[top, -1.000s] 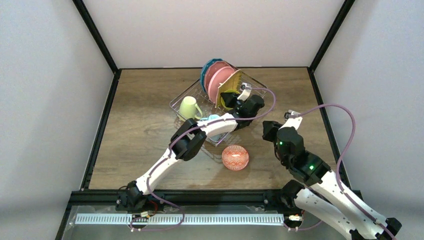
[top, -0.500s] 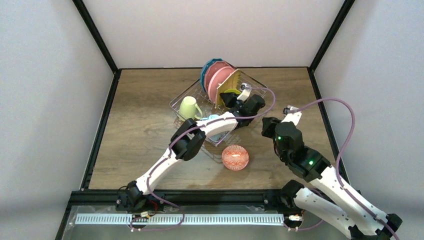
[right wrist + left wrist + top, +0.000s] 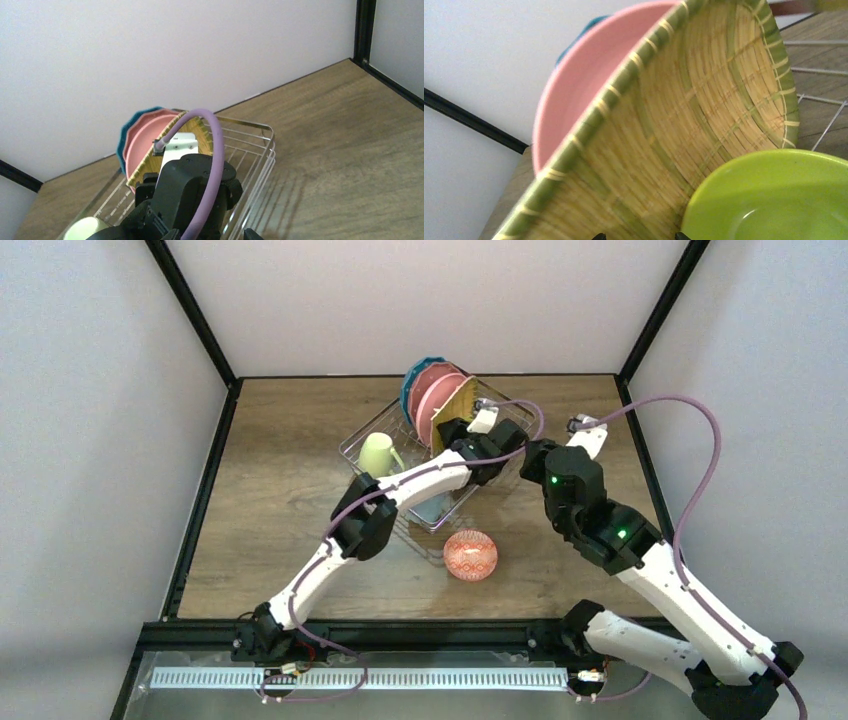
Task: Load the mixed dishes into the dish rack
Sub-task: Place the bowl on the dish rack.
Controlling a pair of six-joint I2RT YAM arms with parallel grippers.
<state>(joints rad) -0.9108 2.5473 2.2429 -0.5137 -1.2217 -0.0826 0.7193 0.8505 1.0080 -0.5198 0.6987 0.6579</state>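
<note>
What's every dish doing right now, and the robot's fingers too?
dish rack: holding dishes.
blue dotted plate: on edge in the rack.
pink plates: on edge in the rack.
woven tan plate: on edge, leaning on a pink plate.
lime bowl: in the rack beside the woven plate.
pale green mug: in the rack.
red-patterned bowl: upright on the table, outside the rack.
left fingers: open, empty.
right fingers: open, empty.

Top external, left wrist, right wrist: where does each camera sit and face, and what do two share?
Top external: above, behind the bases, looking down on the table; both arms show.
Left wrist: close to the woven plate and lime bowl; left tool tips show.
Right wrist: facing the dish rack; left arm and right tool tips show.
Both wrist views share the woven plate.
</note>
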